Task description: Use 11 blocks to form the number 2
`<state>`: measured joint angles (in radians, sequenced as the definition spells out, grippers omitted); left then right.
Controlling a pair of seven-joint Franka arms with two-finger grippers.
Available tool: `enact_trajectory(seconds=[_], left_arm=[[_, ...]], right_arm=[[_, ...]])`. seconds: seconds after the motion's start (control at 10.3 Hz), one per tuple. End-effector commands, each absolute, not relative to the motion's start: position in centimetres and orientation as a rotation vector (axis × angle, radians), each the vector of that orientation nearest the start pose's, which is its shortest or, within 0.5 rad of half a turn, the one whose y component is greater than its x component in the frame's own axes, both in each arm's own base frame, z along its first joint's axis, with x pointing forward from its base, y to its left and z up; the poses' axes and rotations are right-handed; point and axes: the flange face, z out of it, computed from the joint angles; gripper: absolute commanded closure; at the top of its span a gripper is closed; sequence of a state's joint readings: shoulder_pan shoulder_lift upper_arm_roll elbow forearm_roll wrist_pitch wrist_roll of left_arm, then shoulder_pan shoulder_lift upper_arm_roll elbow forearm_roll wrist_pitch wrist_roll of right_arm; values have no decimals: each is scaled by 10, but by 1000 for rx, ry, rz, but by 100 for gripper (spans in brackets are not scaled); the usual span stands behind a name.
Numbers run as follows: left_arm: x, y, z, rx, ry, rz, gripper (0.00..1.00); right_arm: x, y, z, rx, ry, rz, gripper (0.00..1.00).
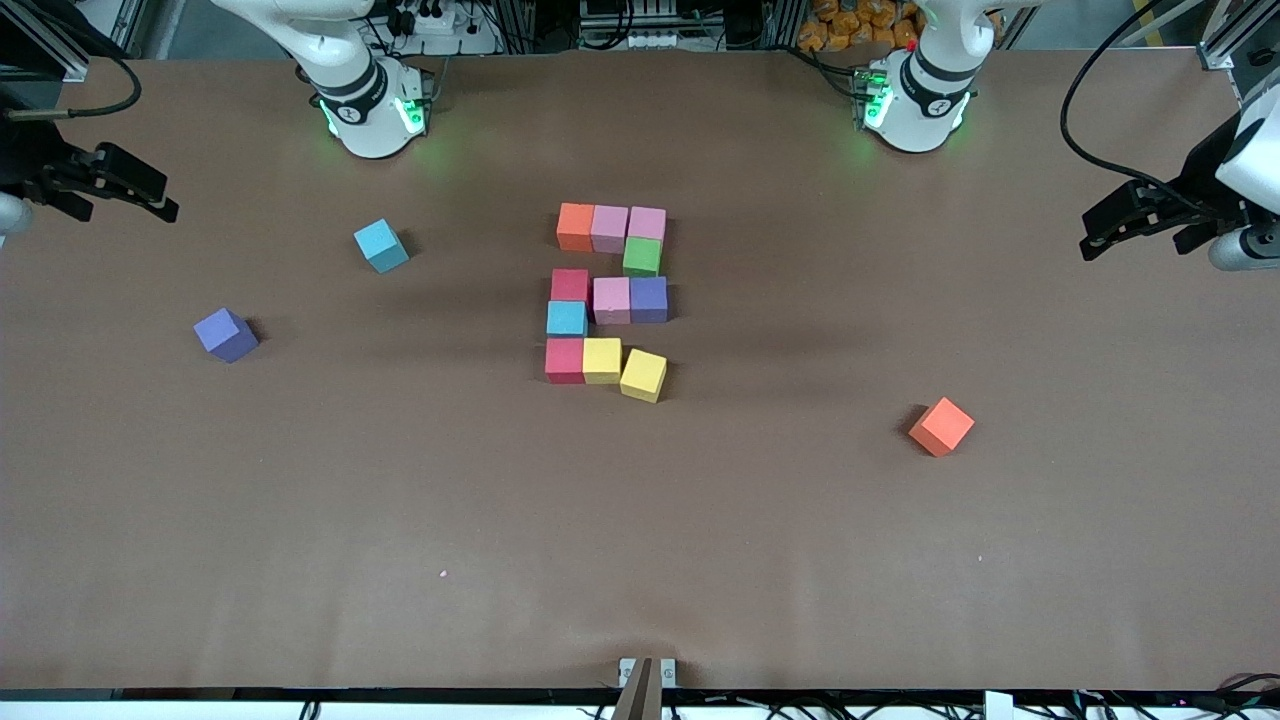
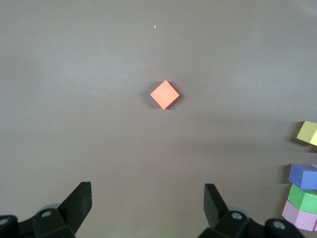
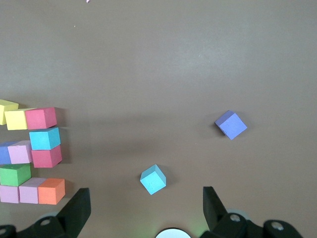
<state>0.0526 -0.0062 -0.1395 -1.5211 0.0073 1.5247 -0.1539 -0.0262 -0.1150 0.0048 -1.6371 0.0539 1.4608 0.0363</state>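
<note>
Blocks (image 1: 607, 301) clustered mid-table, left gripper (image 2: 147, 199) and right gripper (image 3: 146, 204) open at ends

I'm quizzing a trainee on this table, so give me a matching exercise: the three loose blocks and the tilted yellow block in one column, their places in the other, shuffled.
Things:
1. loose cyan block
2. loose purple block
3. loose orange block
4. tilted yellow block

Places:
A. alone toward the left arm's end of the table
B. end of the digit's row nearest the front camera
C. closest to the right arm's base
D. farthest toward the right arm's end

Pairs: 1-C, 2-D, 3-A, 4-B
</note>
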Motion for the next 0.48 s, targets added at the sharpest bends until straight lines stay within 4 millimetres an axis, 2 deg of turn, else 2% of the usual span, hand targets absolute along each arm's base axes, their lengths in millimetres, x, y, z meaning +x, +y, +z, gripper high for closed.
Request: enact_trajectory(seconds=[0.0, 0.39], left_arm=[[546, -48, 652, -3159, -78, -11, 0], [546, -48, 652, -3159, -78, -11, 0]], right_arm=[[502, -5, 646, -3083, 106, 106, 0], [504, -7, 643, -3081, 113, 110, 0]])
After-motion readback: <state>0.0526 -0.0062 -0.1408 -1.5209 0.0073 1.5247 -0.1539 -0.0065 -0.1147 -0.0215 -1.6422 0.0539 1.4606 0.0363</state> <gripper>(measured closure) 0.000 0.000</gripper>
